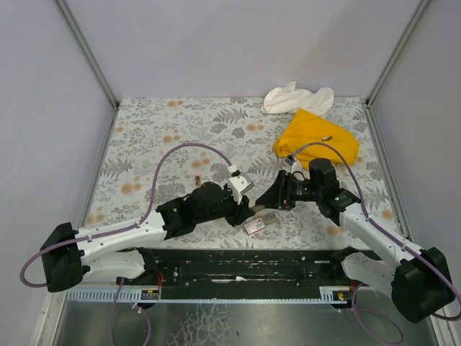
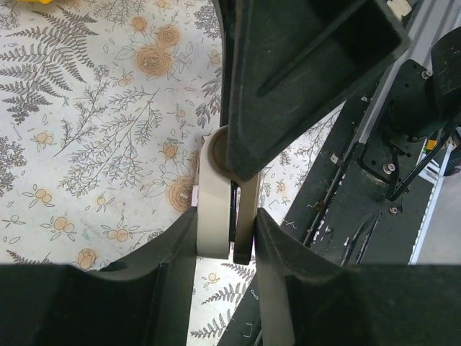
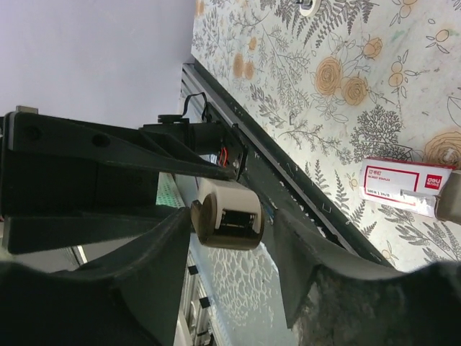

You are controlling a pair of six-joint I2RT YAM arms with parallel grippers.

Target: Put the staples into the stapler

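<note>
**Stapler held over the desk's near edge, staples lying beside it**

We see the left gripper [image 2: 225, 241] clamped on the stapler [image 2: 214, 216]. In its wrist view the two black fingers [image 2: 173, 249] press against the beige body from either side. The stapler stands on end between them, one end pointing away from the camera.

The right gripper [image 3: 230, 234] faces it from the other side. Its jaws are apart and stand to either side of the stapler's [image 3: 227, 220] free end. One finger [image 3: 176, 231] lies right against the beige shell, and the other has a clear gap to it. From that view we look into the stapler's dark end opening.

From above, the left gripper [image 1: 241, 205] and right gripper [image 1: 274, 196] meet nose to nose near the front middle of the desk [image 1: 180, 137]. We can make out only part of the stapler there, because the black housings hide the rest.

The staples [image 1: 253, 226], a small flat pink box with a white label, lie flat on the floral desk. They sit just in front of the two grippers and neither touches them. In the right wrist view the staples [image 3: 403, 186] show label up, with a tan piece at the end that reaches the edge of that view.

A yellow cloth [image 1: 317, 137] lies toward the back right of the desk, just beyond the right gripper. A white cloth [image 1: 297, 97] lies just beyond it at the back edge.
</note>
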